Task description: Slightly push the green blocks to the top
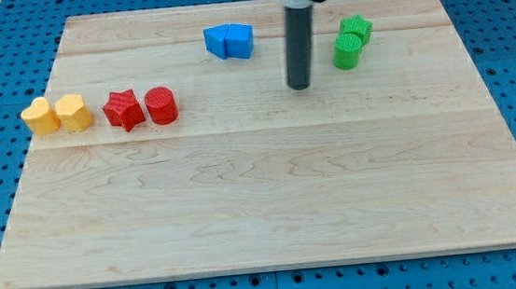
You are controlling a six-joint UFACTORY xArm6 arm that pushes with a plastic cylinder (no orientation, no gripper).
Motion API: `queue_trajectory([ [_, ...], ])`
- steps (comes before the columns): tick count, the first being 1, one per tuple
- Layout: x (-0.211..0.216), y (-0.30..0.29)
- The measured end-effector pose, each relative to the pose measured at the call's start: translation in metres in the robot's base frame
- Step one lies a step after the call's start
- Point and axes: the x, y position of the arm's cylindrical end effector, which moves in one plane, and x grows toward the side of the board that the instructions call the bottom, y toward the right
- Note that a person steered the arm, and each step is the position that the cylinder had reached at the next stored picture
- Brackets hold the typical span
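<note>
Camera view shows a pale, grained wooden bench (272,199) on blue pegboard. Near its top right stand two glossy green plastic blocks, touching: a ribbed green cylinder (347,51) and, just above-right, a green star-shaped block (357,29); the pair's line runs diagonally. My tip (300,86), the end of an upright dark rod, rests left of and slightly below the cylinder, apart from it. No fingers exist on this rod.
</note>
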Motion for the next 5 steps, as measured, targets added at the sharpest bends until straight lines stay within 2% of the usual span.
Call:
queue_trajectory([
  [2, -0.029, 0.066],
  [4, -0.069, 0.068],
  [5, -0.050, 0.066],
])
